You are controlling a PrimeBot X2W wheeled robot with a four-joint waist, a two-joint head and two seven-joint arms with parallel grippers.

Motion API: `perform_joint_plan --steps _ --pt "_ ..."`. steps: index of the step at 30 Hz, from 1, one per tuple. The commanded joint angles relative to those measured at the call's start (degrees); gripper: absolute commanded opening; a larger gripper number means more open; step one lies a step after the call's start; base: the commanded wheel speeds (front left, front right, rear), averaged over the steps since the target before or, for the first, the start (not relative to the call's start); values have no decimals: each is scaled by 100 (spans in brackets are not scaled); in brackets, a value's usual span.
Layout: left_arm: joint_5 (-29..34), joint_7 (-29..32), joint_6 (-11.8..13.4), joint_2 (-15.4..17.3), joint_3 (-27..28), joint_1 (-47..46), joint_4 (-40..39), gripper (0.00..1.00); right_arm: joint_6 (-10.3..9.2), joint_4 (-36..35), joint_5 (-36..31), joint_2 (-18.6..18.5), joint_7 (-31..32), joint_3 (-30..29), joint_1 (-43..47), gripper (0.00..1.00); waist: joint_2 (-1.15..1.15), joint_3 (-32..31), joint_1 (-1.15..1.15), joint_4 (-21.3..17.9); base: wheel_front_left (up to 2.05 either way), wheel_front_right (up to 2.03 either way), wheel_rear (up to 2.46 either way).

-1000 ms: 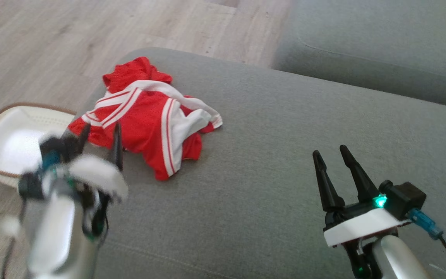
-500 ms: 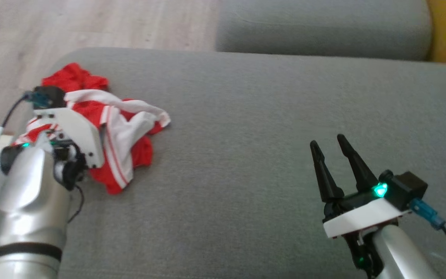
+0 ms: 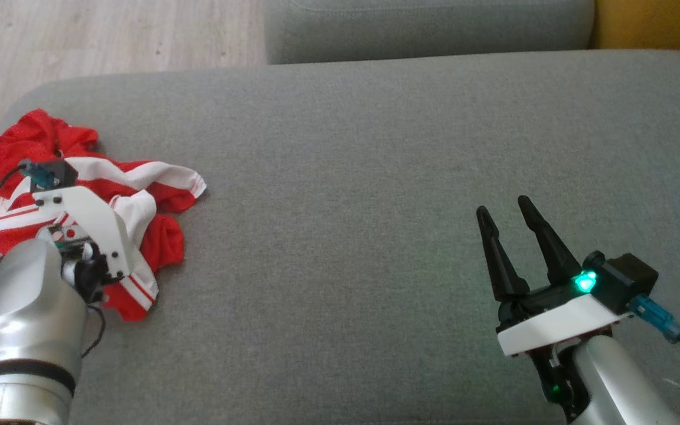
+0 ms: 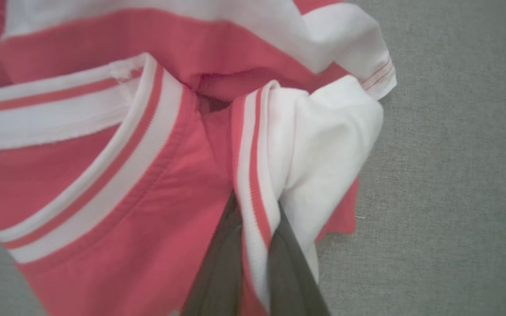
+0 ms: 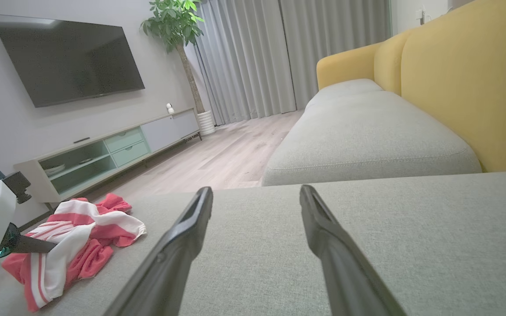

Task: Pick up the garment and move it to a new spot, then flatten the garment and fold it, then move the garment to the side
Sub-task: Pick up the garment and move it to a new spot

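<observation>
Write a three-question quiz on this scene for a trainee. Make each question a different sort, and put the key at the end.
1. True or false: the right pincer is holding the garment.
2. Multiple choice: the garment lies crumpled on A) the wooden floor, B) the grey sofa seat, C) the TV cabinet.
3. Short answer: which pincer is clamped on a striped fold of cloth?

Key
1. False. It hangs open and empty over the sofa seat, well away from the garment.
2. B, near the seat's left end.
3. The left pincer. The left wrist view shows a white-and-red fold between its two dark prongs.
</observation>
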Motion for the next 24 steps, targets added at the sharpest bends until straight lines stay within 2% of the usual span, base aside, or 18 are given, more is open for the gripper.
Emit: perform_joint_plan --steps 1,8,13,16,17,19,24 --pt "68 -66 -36 342 106 -386 -132 0 44 -160 54 -39 -62 65 -208 100 0 -64 0 52 0 0 0" --pt "218 -381 -249 320 -242 -707 -304 0 44 -124 36 65 -62 7 -34 100 0 -417 0 326 0 0 0" --pt "79 -410 -381 6 -697 -1156 -1097 0 44 -133 5 145 -62 -61 4 100 0 -647 0 423 0 0 0" --pt "-295 -300 -388 -247 -1033 -1270 -1744 0 44 -150 0 184 -62 -80 -6 100 0 -724 0 321 0 0 0" --pt "-295 -300 -388 -247 -1033 -1270 -1744 0 44 -150 0 184 -62 -80 -6 100 0 -724 0 321 0 0 0" --pt "-597 -205 -389 -333 -1264 -1286 -2228 0 44 -153 -7 213 -62 -98 -3 100 0 -759 0 196 0 0 0" --pt "-1677 -128 -390 -668 -1353 -1095 -3558 0 44 -138 -32 226 -62 -182 23 100 0 -792 0 -318 0 0 0"
